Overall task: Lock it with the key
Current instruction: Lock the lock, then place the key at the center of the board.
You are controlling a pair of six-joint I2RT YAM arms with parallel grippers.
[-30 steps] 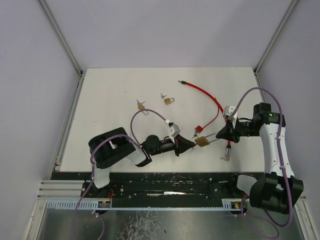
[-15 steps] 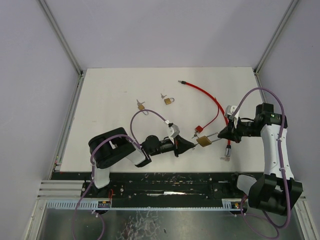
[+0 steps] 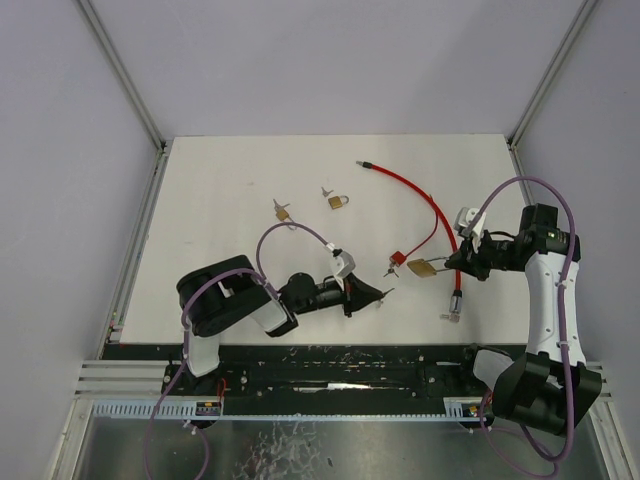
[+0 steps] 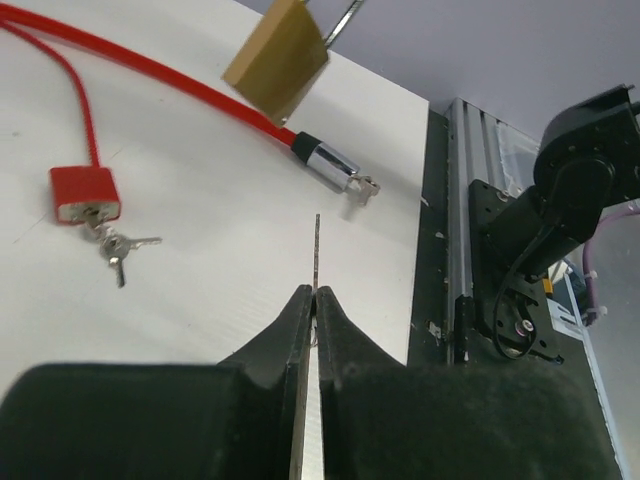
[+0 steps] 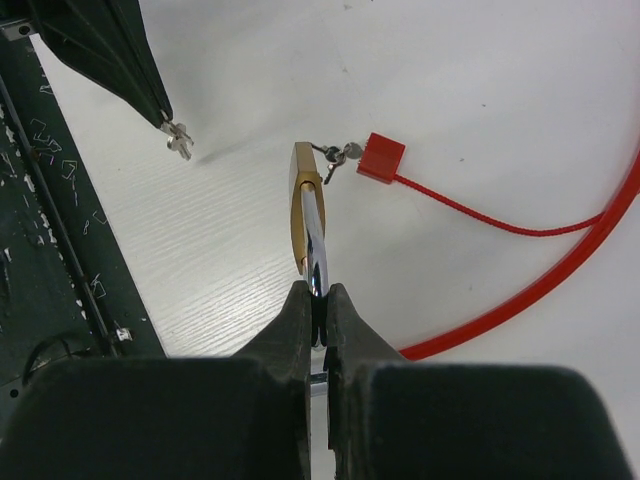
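In the top view my right gripper (image 3: 449,265) is shut on the shackle of a brass padlock (image 3: 422,267), held above the table right of centre. The right wrist view shows the padlock (image 5: 304,205) edge-on, its steel shackle pinched at my gripper (image 5: 318,297). My left gripper (image 3: 376,293) is shut on a small key (image 3: 384,293), about a hand's width left of and below the padlock, not touching it. Seen from the left wrist, the key blade (image 4: 317,250) sticks out edge-on from the gripper (image 4: 316,293), with the padlock (image 4: 277,62) ahead and higher.
A red cable lock (image 3: 398,257) with keys hanging from it lies between the grippers, and its red cable (image 3: 418,195) curves to the back. The cable's silver end (image 3: 455,305) lies near the front edge. A smaller brass padlock (image 3: 339,202) and a loose key (image 3: 281,210) lie back left.
Key and padlock were together a second ago and are now apart. The right gripper has carried the padlock right and back, and the left gripper has drawn back slightly left with the key.
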